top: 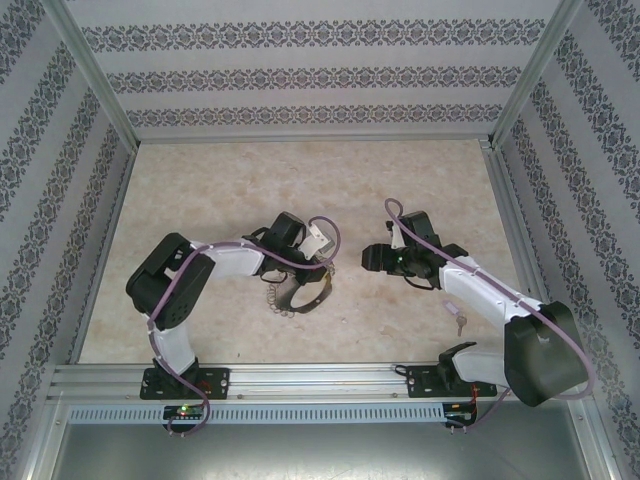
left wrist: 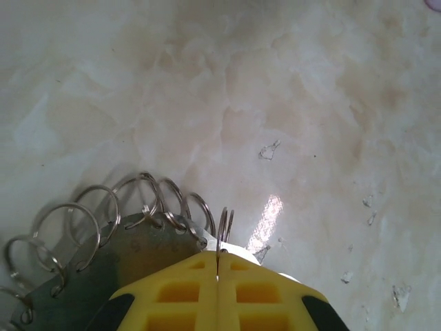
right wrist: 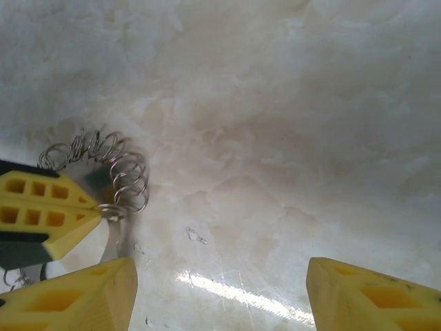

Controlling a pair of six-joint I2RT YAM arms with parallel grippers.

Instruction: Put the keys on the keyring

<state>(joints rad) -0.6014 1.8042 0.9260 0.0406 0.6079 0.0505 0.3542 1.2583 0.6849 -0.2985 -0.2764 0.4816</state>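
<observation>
The left claw (left wrist: 217, 262) is clamped shut on a small loop (left wrist: 224, 222) at the rim of the keyring (left wrist: 76, 283), midway across the table (top: 200, 180). The right claw (right wrist: 220, 276) is held apart just beside it. One key (top: 461, 322) is seen by the right arm (top: 490, 295).

The worktop (top: 200, 190) is marbled beige; walls (top: 300, 60) are banded with grey floral print; fingers (left wrist: 186, 293) are coloured yellow; keyring (left wrist: 76, 283), dark grey fringed silver.

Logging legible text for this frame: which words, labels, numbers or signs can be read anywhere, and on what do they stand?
No text is readable anywhere.
Faint stamped marks on the grey plate of the keyring, left wrist view: too blurred to read.
Wall pattern, top view: printed ornament, not lettering.
</observation>
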